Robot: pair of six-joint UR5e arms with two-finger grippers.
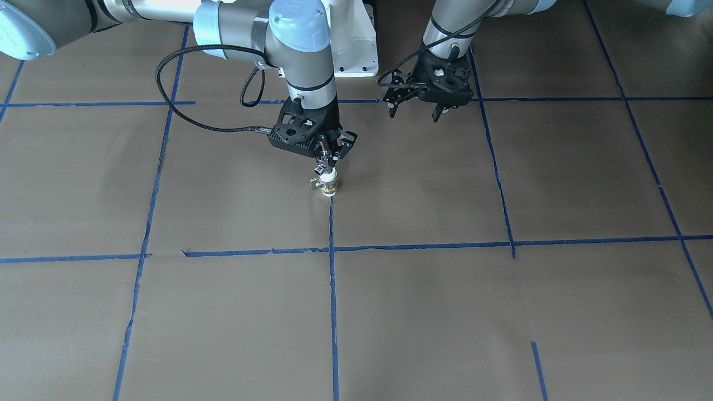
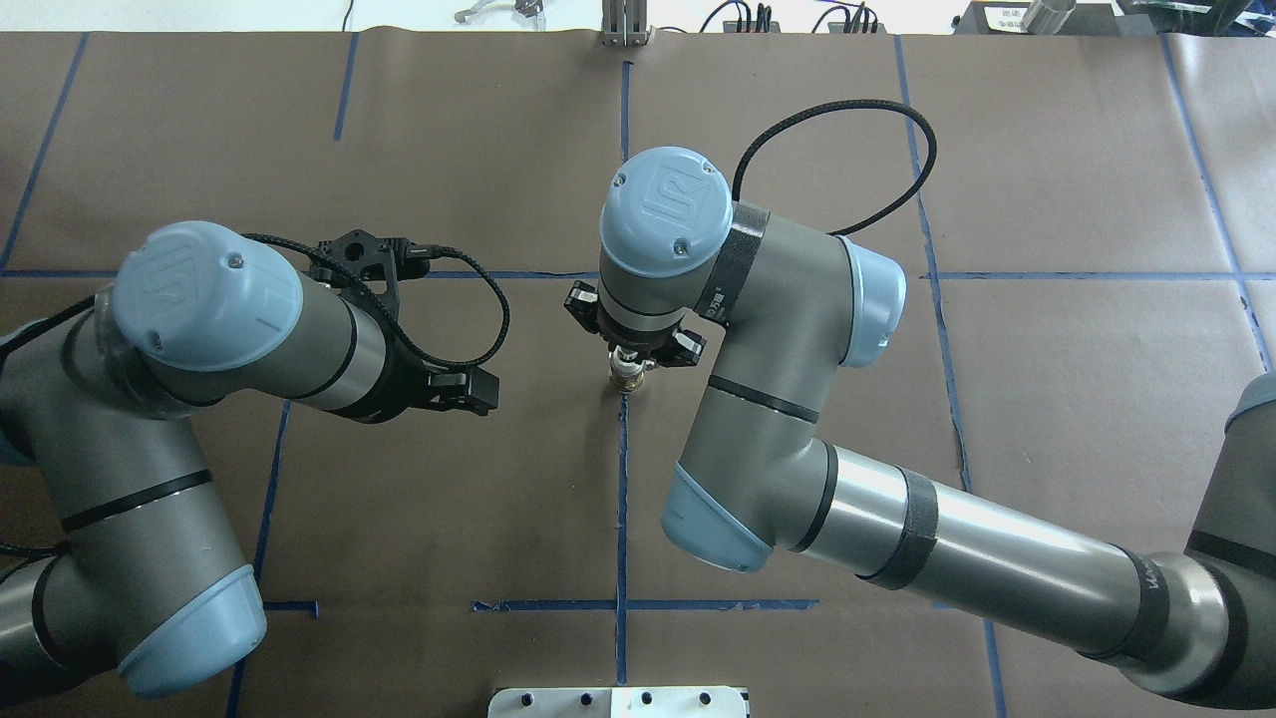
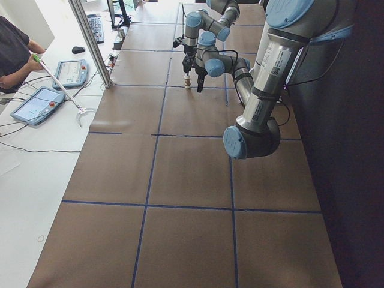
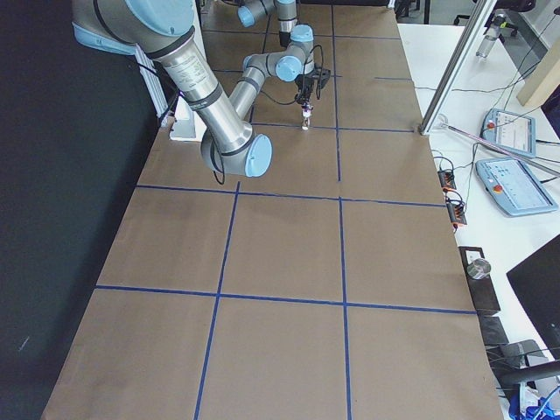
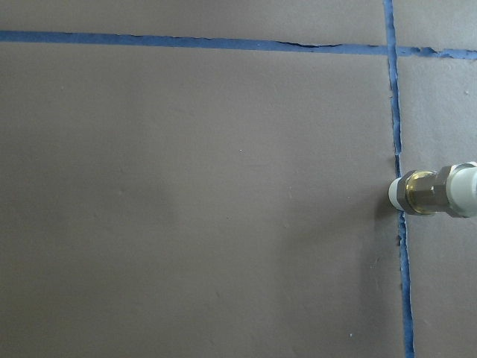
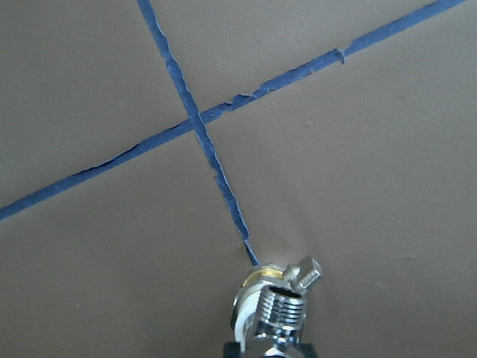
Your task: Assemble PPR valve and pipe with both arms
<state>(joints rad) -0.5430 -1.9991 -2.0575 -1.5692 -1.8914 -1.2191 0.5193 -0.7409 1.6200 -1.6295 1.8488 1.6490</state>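
The PPR valve (image 1: pixel 329 184), white with a brass band and a small side handle, stands upright on a blue tape line on the table. The chrome pipe (image 1: pixel 322 166) sits on its top end. My right gripper (image 1: pixel 332 154) points down from above and is opening to let go of the pipe. The right wrist view shows the pipe's threaded end (image 6: pixel 282 315) over the valve (image 6: pixel 247 293). My left gripper (image 1: pixel 415 110) hangs open and empty above the table, apart from both parts and nearer the robot base. The left wrist view shows the valve (image 5: pixel 434 191) at its right edge.
The table is covered in brown paper (image 1: pixel 423 312) with a grid of blue tape lines (image 1: pixel 333 289). The white pedestal base (image 1: pixel 356 50) stands behind the grippers. Operators' tablets (image 3: pixel 39 103) and a metal post (image 3: pixel 90 42) lie beyond the far table edge.
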